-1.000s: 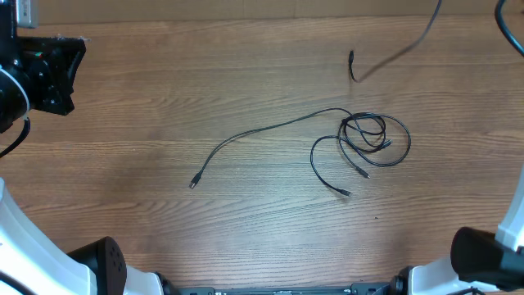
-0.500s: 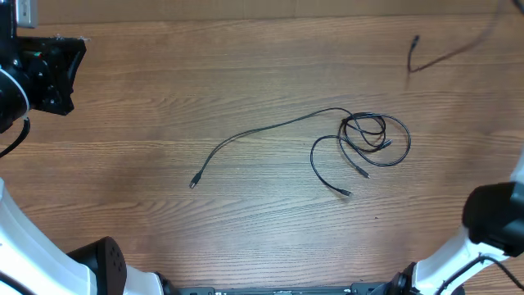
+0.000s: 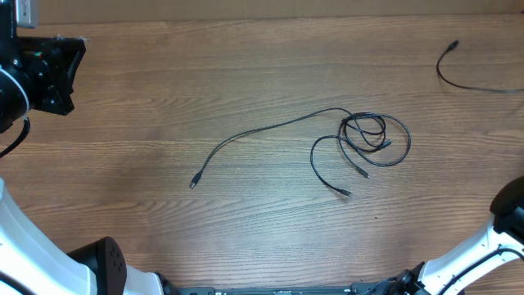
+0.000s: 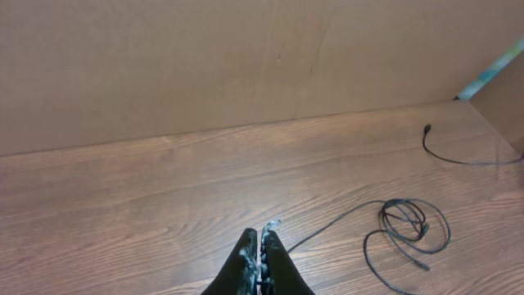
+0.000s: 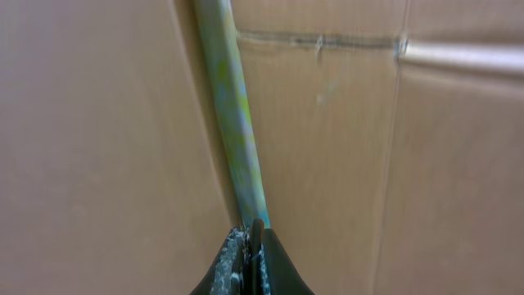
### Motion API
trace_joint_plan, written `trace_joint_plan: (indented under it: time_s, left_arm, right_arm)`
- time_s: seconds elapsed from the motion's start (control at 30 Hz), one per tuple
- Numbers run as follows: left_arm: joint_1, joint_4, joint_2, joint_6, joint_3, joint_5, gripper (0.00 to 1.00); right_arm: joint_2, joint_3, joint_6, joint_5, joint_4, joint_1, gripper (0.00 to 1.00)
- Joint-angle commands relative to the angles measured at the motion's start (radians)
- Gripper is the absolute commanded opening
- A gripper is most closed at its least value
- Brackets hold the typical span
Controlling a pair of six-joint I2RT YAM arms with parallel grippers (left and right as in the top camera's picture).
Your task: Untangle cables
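**Mid-table: one knot left to clear**

Overhead: cables (image 3: pixel 372 139) lie centre, a looped knot with a long strand trailing left. One separate cord (image 3: pixel 440 70) sits far right.
Left wrist: left gripper (image 4: pixel 260 246) pinched together, empty.
Right wrist: right gripper (image 5: pixel 250 246) pinched shut on the far-right cord, facing cardboard wall (image 5: pixel 106 123).
Best: grip a free plug end, draw outward slowly.
No legible writing.

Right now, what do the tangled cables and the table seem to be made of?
Cables: likely plastic- or rubber-sheathed cord, matte black, bending in loose loops. Table: wood or wood-look laminate, brown with grain lines; cannot tell which.
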Motion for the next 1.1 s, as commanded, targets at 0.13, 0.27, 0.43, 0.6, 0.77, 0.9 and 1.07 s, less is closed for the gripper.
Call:
trace_joint_plan:
  time_s: [0.13,0.27,0.43,0.6,0.77,0.9,1.07]
  left_arm:
    - [-0.007,0.001,0.005,-0.050,0.008,-0.003,0.04]
    - [-0.007,0.001,0.005,-0.055,0.008,-0.002,0.04]
    - [-0.007,0.001,0.005,-0.066,0.008,-0.003,0.04]
    - [-0.007,0.001,0.005,-0.066,0.008,-0.003,0.04]
    - [-0.007,0.001,0.005,-0.090,0.008,-0.002,0.04]
    - [-0.007,0.001,0.005,-0.093,0.008,-0.002,0.04]
    - [-0.007,0.001,0.005,-0.092,0.008,-0.003,0.04]
  right_arm:
    - [0.135,0.031,-0.001,-0.030,-0.087,0.018,0.04]
    - [0.215,0.031,0.000,-0.046,-0.133,0.043,0.04]
    - [0.290,0.029,0.007,-0.054,-0.165,0.082,0.04]
    - [0.352,0.029,0.007,-0.054,-0.195,0.131,0.04]
    - [0.404,0.029,0.008,-0.050,-0.208,0.195,0.04]
    - [0.439,0.029,0.073,-0.011,-0.235,0.217,1.00]
    - [0.408,0.046,0.104,-0.046,-0.265,0.220,1.00]
